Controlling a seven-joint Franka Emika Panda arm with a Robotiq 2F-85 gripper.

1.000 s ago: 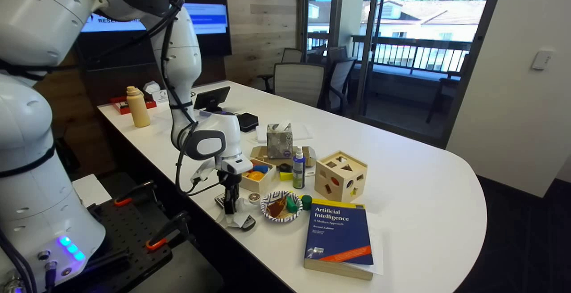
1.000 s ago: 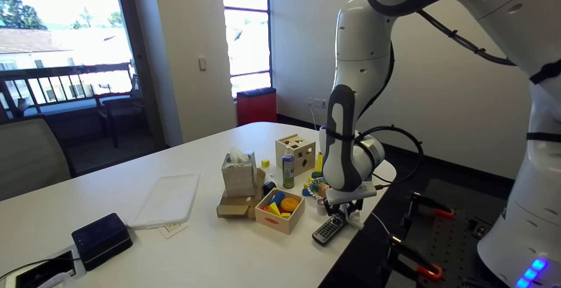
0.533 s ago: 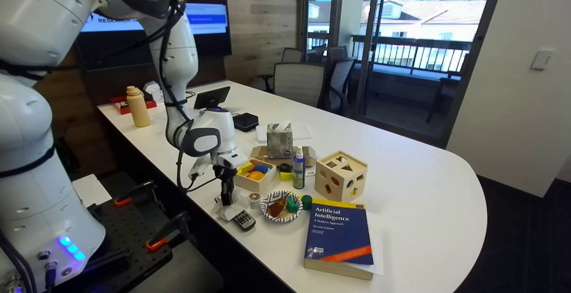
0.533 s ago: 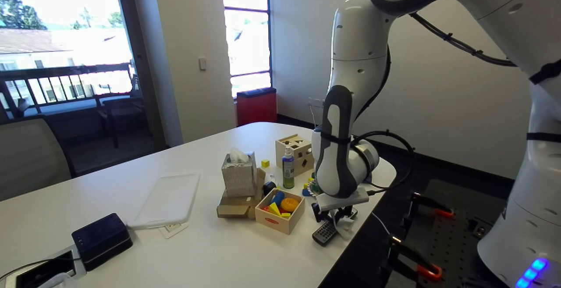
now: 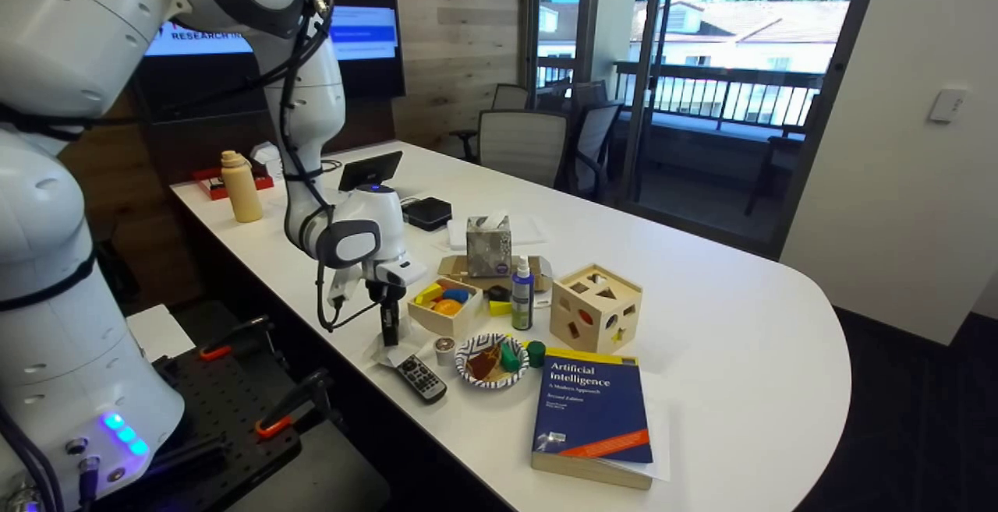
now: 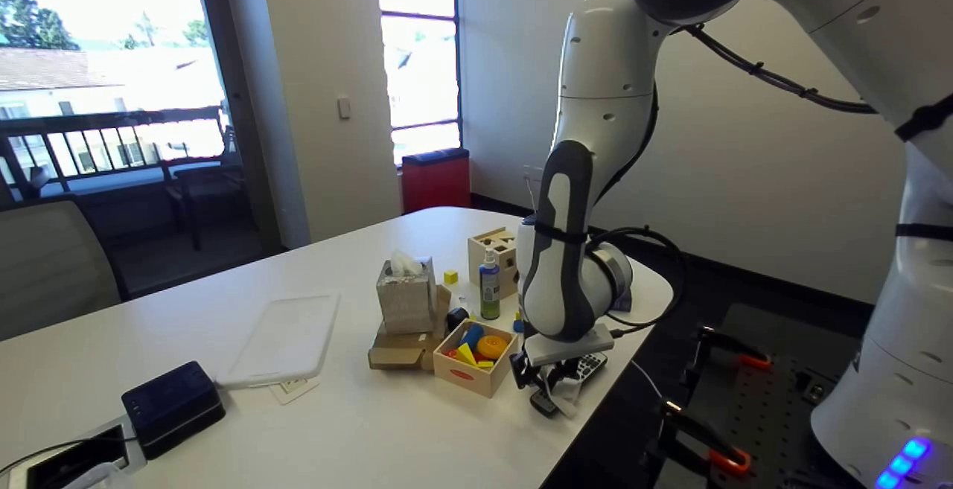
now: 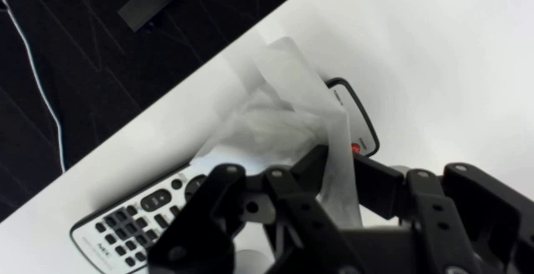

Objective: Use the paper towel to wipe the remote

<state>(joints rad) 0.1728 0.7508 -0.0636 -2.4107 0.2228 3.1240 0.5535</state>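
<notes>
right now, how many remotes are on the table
1: the remote lies near the edge of the table, its middle hidden by the paper towel in the wrist view. Others may be out of sight.

The counter (image 5: 741, 325) is white, with a rounded end at the right of the frame in an exterior view. Near its long left edge, just left of lower centre, the remote (image 5: 422, 379) lies flat and slantwise. A small round roll (image 5: 444, 351) and a patterned bowl (image 5: 490, 382) stand just to its right, then a green cylinder (image 5: 536, 353). Lower right of centre is the blue book (image 5: 592, 411); above it stand a wooden shape cube (image 5: 598, 311) and an upright spray bottle (image 5: 522, 294). A tan bottle (image 5: 242, 188) stands at the left. In an exterior view, an open wooden box (image 6: 454, 370) and brown cardboard (image 6: 398, 359) rest at lower centre, a white panel (image 6: 290, 333) left of them, a black box (image 6: 173, 407) at lower left.
</notes>
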